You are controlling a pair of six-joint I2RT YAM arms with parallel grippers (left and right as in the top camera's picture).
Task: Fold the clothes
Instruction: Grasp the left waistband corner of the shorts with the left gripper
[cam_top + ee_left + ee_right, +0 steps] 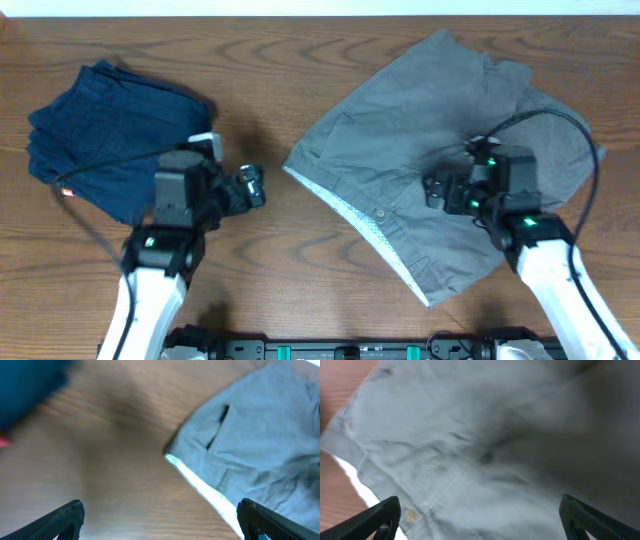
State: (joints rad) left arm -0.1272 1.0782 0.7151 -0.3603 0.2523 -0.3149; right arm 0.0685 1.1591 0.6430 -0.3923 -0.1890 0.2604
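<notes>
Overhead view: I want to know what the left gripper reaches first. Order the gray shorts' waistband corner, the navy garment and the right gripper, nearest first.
1. The gray shorts' waistband corner, just right of the left gripper.
2. The navy garment, on its left, partly under that arm.
3. The right gripper, far right, over the shorts.

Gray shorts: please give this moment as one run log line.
shorts: lying loose, not gripped | left gripper: open, beside shorts | right gripper: open, over shorts
</notes>
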